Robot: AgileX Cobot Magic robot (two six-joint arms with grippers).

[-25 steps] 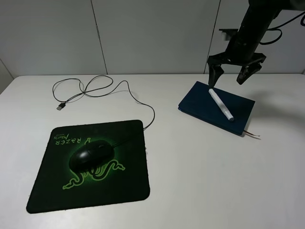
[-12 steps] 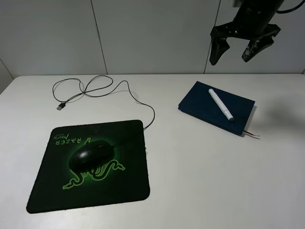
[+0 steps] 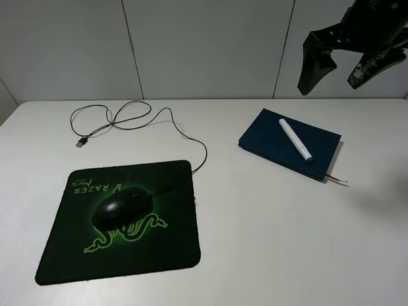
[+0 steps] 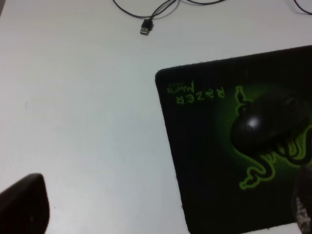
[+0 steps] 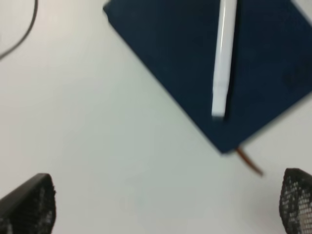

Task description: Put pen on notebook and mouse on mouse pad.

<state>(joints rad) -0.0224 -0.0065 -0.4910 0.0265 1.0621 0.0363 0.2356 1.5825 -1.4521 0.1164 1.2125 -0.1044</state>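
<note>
A: Where is the pen [image 3: 296,140] found?

B: It is seen lying flat across the notebook [image 3: 290,152], which rests on the white counter [image 3: 274,223] with its red ribbon [image 3: 338,180] poking out of one corner. In the right wrist view the pen [image 5: 223,63] is blurred, but it is clearly borne by the dark cover [image 5: 195,63].

A: And the mouse [image 3: 121,208]?

B: It is set on the mouse pad [image 3: 121,255], over the green logo. Its cable [image 3: 137,115] is looped across the counter, ending in a USB plug [image 3: 81,143].

A: How is the right gripper [image 3: 347,67] held?

B: It is raised well above the notebook, its fingers [image 3: 313,60] spread wide apart, with nothing between them.

A: The left gripper [image 4: 161,214]?

B: Only dark finger tips are shown at the edges of its wrist view, far apart, so it is taken as spread, beside the mouse pad [image 4: 204,161] and empty.
</note>
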